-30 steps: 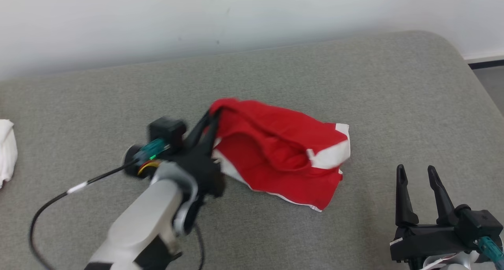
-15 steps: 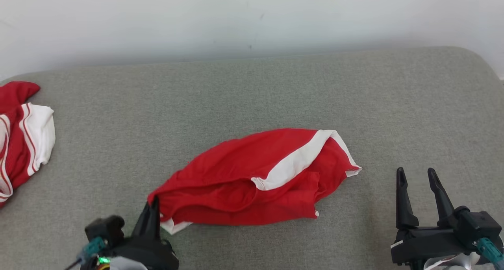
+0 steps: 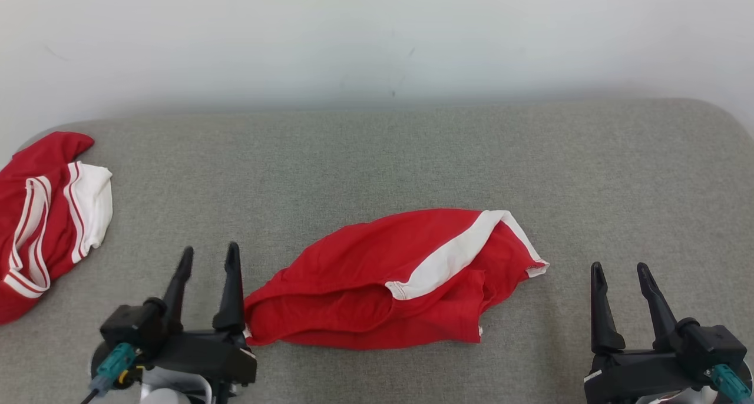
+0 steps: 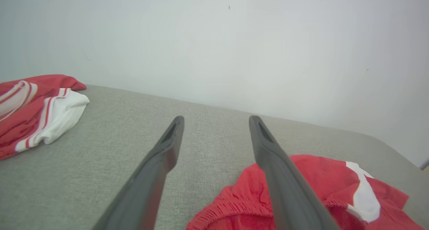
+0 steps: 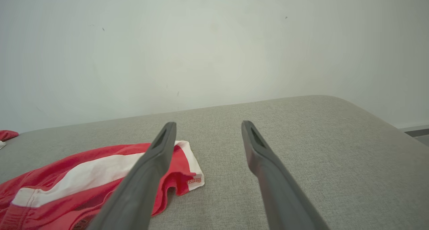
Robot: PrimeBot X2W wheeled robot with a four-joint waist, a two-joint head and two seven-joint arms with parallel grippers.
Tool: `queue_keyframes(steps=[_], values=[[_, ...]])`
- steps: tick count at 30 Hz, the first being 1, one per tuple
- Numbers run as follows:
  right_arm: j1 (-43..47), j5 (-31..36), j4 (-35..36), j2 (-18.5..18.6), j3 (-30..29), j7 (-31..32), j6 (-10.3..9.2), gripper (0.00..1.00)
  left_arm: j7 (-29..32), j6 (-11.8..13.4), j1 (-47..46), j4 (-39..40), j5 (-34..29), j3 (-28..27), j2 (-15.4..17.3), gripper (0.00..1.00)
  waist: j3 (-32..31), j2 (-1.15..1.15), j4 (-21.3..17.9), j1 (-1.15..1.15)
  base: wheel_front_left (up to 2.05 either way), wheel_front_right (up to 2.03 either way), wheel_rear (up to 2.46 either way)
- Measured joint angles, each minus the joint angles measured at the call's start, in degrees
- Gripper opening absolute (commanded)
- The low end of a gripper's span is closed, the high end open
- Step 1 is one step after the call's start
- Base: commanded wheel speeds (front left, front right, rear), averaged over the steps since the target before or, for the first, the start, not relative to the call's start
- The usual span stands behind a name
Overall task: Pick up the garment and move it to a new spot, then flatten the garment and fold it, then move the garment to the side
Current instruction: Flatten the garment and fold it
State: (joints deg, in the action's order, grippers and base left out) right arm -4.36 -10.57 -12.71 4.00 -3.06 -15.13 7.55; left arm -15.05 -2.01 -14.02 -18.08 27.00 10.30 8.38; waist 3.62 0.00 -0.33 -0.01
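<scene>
The garment point(image 3: 383, 280) is a pair of red shorts with a white side stripe, lying crumpled and loosely spread on the grey padded surface point(image 3: 377, 156) at the middle front. My left gripper point(image 3: 207, 257) stands open just left of its waistband end, fingers apart with nothing between them. In the left wrist view the garment point(image 4: 321, 186) lies behind and to the right of the right finger of the left gripper point(image 4: 216, 121). My right gripper point(image 3: 618, 271) is open at the lower right, a short way right of the garment. In the right wrist view the garment point(image 5: 83, 179) lies left of the right gripper point(image 5: 207, 126).
A second red and white garment point(image 3: 44, 215) lies bunched at the far left edge of the surface, also seen as the second garment point(image 4: 33, 109) from the left wrist. A pale wall point(image 3: 377, 33) runs behind. The surface rounds off at its right corner point(image 3: 724, 121).
The left gripper carried the garment toward the front, let go of its waistband end and opened. The head camera shifted, bringing the second garment into view. The right gripper stayed open.
</scene>
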Motion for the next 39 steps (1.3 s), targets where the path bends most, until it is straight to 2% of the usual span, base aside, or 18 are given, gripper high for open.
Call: queue_keyframes(steps=[7,14,20,26,34,39], values=[[0.91,-0.53,0.08,-0.03,0.42,0.0,0.0,1.0,0.0,-0.52,3.63,8.72,-8.47,-4.86,0.53,1.0,-1.08,0.0,0.54,0.0,0.0,0.0,0.0],[1.2,-1.32,0.22,0.14,1.03,0.0,0.0,1.0,0.0,-1.0,10.34,15.41,-13.45,-9.64,0.48,1.0,-1.69,0.0,0.86,0.0,0.0,0.0,0.0],[1.66,-1.82,0.24,0.43,1.49,0.0,0.0,1.0,0.0,-1.92,14.78,17.52,-15.48,-12.35,-0.13,1.0,-1.63,0.0,1.14,0.01,0.0,0.0,0.0],[1.92,-2.04,0.21,0.45,1.99,0.0,0.0,1.0,0.0,-2.57,17.82,17.74,-17.25,-13.95,-2.27,1.0,-1.67,0.0,1.57,0.0,0.0,0.0,0.0],[1.8,-2.47,-0.31,0.71,3.15,0.0,0.0,1.0,0.0,-4.1,18.15,16.9,-16.92,-13.96,-4.01,1.0,-1.8,0.0,1.32,0.01,0.0,0.0,0.0],[0.86,-2.86,-0.32,1.03,3.78,0.0,0.0,1.0,0.0,-5.13,14.88,14.02,-15.68,-6.65,-4.58,1.0,-1.04,0.0,0.6,0.01,0.0,0.0,0.0]])
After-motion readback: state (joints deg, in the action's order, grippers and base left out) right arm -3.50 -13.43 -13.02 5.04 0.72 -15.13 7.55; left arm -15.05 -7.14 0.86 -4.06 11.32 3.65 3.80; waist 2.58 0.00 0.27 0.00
